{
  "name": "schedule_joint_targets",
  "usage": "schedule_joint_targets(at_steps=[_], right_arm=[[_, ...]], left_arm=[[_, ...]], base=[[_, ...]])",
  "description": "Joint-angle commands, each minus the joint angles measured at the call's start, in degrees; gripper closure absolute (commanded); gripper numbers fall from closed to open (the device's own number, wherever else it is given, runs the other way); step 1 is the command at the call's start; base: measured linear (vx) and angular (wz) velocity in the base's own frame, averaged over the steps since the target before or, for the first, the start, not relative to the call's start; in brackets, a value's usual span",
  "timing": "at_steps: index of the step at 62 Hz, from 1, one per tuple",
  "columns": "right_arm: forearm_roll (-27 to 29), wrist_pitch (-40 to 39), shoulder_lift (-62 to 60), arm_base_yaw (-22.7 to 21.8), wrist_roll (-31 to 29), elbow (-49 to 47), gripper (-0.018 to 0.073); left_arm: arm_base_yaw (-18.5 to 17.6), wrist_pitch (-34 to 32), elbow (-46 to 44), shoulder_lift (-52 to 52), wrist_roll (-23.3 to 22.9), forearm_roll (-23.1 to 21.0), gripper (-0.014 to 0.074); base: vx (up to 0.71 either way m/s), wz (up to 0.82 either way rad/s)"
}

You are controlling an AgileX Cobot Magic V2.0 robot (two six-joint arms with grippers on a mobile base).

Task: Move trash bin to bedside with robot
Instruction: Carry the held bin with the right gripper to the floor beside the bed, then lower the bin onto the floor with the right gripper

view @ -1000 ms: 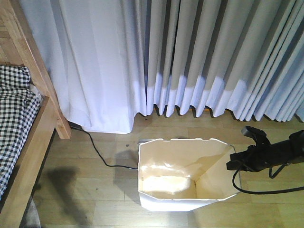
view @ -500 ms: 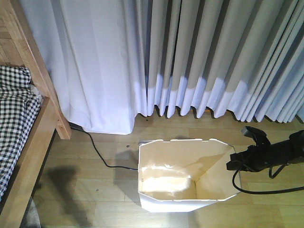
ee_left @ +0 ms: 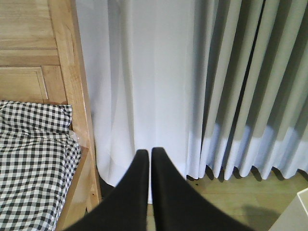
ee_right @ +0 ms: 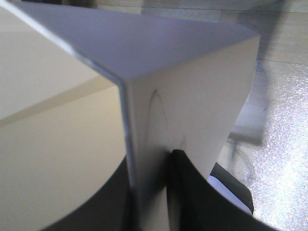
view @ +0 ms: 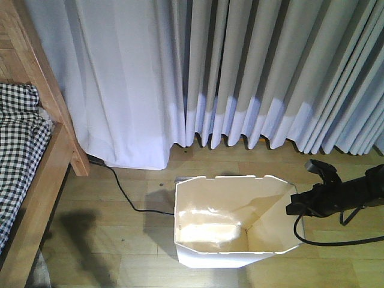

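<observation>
The white trash bin (view: 210, 255) stands on the wooden floor in the front view, cream inside, in front of the curtains. My right gripper (view: 294, 204) is shut on the bin's right rim; in the right wrist view (ee_right: 150, 166) one finger lies inside the wall and one (ee_right: 185, 192) outside. The bin's wall (ee_right: 192, 110) fills that view. The bed with its wooden frame (view: 36, 180) and checked bedding (view: 18, 144) is at the far left, apart from the bin. My left gripper (ee_left: 149, 154) is shut and empty, facing the curtain beside the bed frame (ee_left: 79, 110).
Long grey-white curtains (view: 240, 72) hang down to the floor behind the bin. A black cable (view: 123, 195) runs across the floor from under the curtain toward the bin. Black cables (view: 336, 240) trail from my right arm.
</observation>
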Motion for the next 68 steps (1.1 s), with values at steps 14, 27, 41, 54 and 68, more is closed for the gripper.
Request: schedule_joint_targets(at_steps=[14,27,41,54,68], right_arm=[[2.52,13.18,-4.17,-0.19,-0.28,-0.38,0.0564],[4.84,5.13,-4.17,-0.19,-0.64,-0.38,0.0564],[5.82,-0.23,-1.40,-0.19,0.68,-3.13,0.0562],[4.91,-0.54,4.41,-0.14,6.33,-10.17,0.0559],[-5.18,-0.05,12.42,1.45,14.81,-20.67,0.0555]], left_arm=[[-0.34,-3.98,1.07,-0.71,-0.25,-0.13,0.0602],[-0.34,-3.98,1.07,-0.71,-0.25,-0.13,0.0602],[-0.34,-3.98,1.07,-0.71,-0.25,-0.13,0.0602],[-0.34,-3.98,1.07,-0.71,-0.25,-0.13,0.0602],[-0.34,-3.98,1.07,-0.71,-0.25,-0.13,0.0602]], base=[[0.00,0.00],[0.00,0.00],[0.00,0.00],[0.00,0.00],[0.00,0.00]])
